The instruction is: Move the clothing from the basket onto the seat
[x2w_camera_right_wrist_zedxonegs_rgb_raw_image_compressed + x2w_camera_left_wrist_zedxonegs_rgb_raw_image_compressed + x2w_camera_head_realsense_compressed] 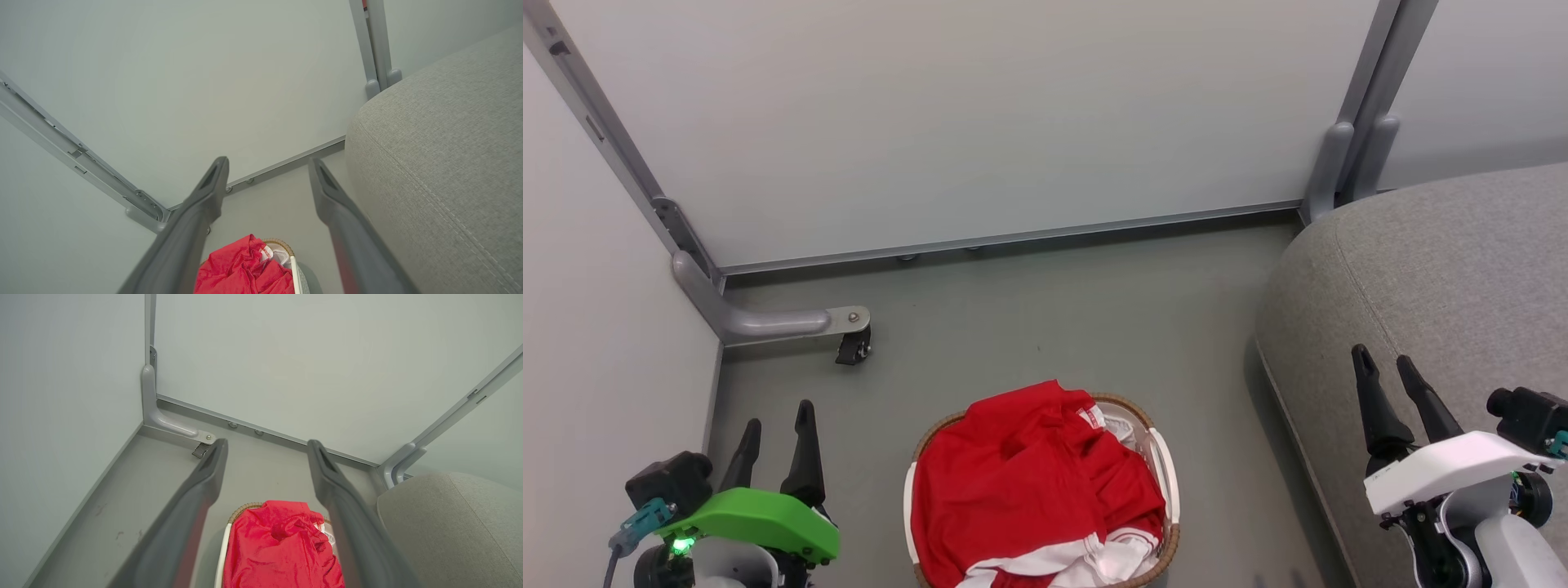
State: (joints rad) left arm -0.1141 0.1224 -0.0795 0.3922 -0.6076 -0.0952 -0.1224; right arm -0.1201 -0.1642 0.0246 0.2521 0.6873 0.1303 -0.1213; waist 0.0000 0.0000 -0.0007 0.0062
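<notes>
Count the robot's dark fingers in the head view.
4. Two rise from the left gripper at lower left, left of the basket; two from the right gripper at lower right, seen against the seat. None looks hidden.

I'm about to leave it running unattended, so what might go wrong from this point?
1. The clothing lies tangled in the basket. A pinch may lift only part of it, and the rest could drop onto the floor short of the seat.
2. What looks like white liner shows beside the red fabric. The fingers might catch it and drag the small basket along.
</notes>
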